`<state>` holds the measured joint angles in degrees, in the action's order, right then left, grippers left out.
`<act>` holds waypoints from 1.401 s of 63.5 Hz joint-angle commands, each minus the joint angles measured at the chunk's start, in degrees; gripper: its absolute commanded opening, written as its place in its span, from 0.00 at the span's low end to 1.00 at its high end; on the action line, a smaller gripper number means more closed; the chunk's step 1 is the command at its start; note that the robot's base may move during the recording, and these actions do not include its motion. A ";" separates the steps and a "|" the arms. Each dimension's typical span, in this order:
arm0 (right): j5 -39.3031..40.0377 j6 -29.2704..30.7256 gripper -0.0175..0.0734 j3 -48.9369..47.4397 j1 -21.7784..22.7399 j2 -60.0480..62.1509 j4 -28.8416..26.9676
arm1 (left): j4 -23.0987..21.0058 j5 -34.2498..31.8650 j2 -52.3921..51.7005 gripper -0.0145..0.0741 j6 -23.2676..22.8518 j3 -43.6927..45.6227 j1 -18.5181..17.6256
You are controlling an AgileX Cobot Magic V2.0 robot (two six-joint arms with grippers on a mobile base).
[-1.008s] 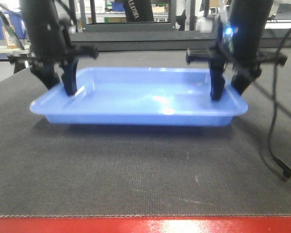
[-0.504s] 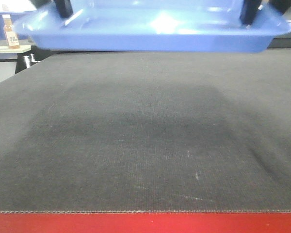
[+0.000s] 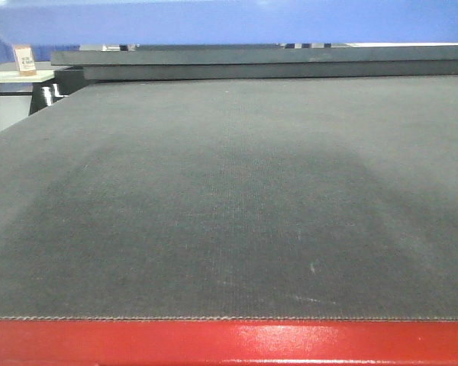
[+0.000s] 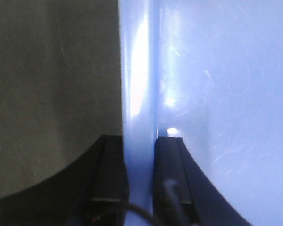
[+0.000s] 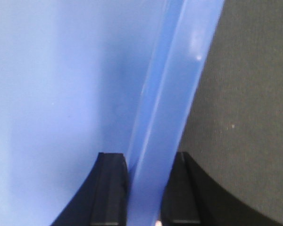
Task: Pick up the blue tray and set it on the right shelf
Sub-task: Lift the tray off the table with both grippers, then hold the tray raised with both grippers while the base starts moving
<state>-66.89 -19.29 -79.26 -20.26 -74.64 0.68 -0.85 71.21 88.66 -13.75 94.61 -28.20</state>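
Observation:
The blue tray [image 3: 229, 21] hangs high above the table; the front view shows only its underside as a blue band along the top edge. In the left wrist view my left gripper [image 4: 140, 160] is shut on the blue tray's left rim [image 4: 137, 94], one black finger [image 4: 108, 179] outside and the other inside the tray. Over in the right wrist view my right gripper [image 5: 144, 165] is shut on the tray's right rim [image 5: 174, 94] in the same way. The right shelf is out of view.
Beneath the tray lies the dark mat [image 3: 229, 198] of a red-framed table [image 3: 229, 343]. A small bottle [image 3: 24, 59] stands on a surface at the far left. A dark rail [image 3: 259, 62] runs along the mat's far edge.
Both grippers have raised the tray from the mat until only its underside shows at the top of the front view. The grippers themselves have left that view.

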 commanded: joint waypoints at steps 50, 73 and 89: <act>1.88 1.37 0.25 -1.50 0.14 1.87 3.24 | 4.70 5.50 -4.16 0.11 -2.71 -2.94 -4.13; 1.88 1.37 0.25 -1.50 0.14 1.87 3.24 | 4.70 5.50 -4.16 0.11 -2.71 -2.94 -4.13; 1.88 1.37 0.25 -1.50 0.19 1.87 3.24 | 4.61 5.50 -4.16 0.11 -2.71 -2.94 -4.13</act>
<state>-68.11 -19.09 -79.04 -20.26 -74.41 1.42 1.57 69.96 86.93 -18.25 90.45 -31.70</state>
